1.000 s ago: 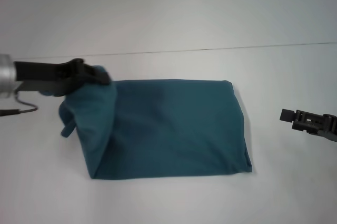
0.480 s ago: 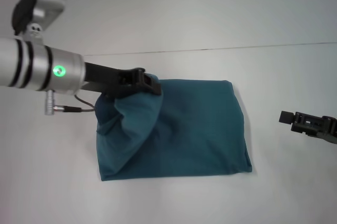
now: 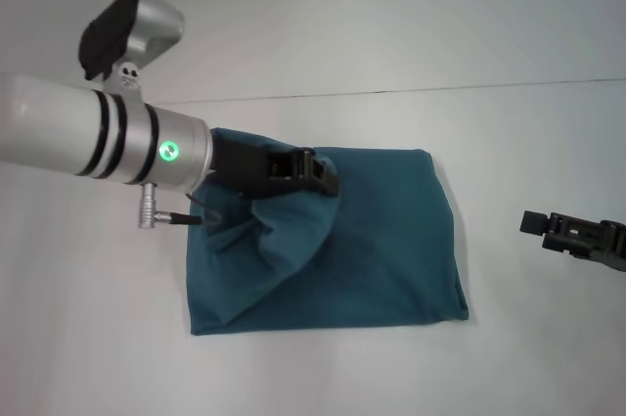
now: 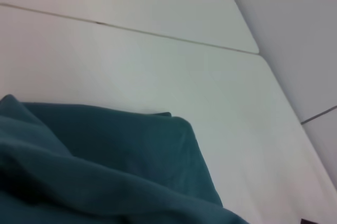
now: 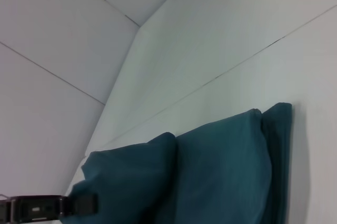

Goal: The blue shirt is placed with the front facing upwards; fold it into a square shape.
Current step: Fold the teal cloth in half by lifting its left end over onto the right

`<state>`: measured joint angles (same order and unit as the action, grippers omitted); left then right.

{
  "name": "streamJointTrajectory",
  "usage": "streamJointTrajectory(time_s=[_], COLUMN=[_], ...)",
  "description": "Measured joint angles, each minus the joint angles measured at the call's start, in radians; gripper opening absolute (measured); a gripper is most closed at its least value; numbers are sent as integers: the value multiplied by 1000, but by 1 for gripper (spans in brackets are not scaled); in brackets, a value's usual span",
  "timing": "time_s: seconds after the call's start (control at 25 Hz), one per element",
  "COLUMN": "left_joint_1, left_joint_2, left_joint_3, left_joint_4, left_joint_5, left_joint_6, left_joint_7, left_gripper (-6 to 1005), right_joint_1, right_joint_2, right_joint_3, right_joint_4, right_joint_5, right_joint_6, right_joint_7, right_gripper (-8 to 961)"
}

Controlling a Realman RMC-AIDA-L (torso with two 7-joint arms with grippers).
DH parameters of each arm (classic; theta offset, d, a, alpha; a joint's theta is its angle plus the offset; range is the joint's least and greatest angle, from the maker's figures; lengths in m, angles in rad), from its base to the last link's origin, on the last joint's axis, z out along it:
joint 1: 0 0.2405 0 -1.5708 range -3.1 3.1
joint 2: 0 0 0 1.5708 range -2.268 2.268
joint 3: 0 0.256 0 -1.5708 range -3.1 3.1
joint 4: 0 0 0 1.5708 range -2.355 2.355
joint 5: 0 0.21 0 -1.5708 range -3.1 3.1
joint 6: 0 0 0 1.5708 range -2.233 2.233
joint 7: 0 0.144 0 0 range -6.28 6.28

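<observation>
Blue shirt [image 3: 372, 240] lies folded at the middle of the white table [image 3: 88, 338], its nine-o'clock end lifted in a bunch pinched by the left gripper [image 3: 323, 181]. Right gripper [image 3: 536, 223] hovers at three o'clock, apart; its finger state is unclear.

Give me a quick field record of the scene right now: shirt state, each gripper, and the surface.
shirt: blue shirt lies folded into a rough rectangle, its left part lifted and draped over the rest
print and collar: not visible
left gripper: left gripper above the shirt's upper middle, shut on a raised bunch of fabric
right gripper: right gripper off to the shirt's right, apart from it, holding nothing; open or shut unclear
surface: white table
fold status: not yet square
</observation>
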<state>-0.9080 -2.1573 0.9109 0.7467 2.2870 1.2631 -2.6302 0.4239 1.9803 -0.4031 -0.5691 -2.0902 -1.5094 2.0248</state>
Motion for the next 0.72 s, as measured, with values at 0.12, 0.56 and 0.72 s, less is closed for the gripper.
streamJointTrajectory(time_s=[0.12,0.56,0.72], left_joint_1=[-14,-40,-79], left_joint_2=[-3,-4,4], left_joint_3=[21,28,36], left_joint_4=[-29,-83,-126], left_joint_5=[-1,-12,-10], left_joint_6=[-35,-99,-57], left_joint_7=[-1,6,46], left_gripper=[89,89,89], right_joint_1=[-2,-4,-3], right_joint_2=[0,1,0], right_joint_3=[0,-2,-2], right_joint_4=[0,11,11], right_joint_5=[0,-21,-21], right_joint_6=[0,6,8], right_joint_7=[-1,-3,-3], right_gripper=[946,946,946])
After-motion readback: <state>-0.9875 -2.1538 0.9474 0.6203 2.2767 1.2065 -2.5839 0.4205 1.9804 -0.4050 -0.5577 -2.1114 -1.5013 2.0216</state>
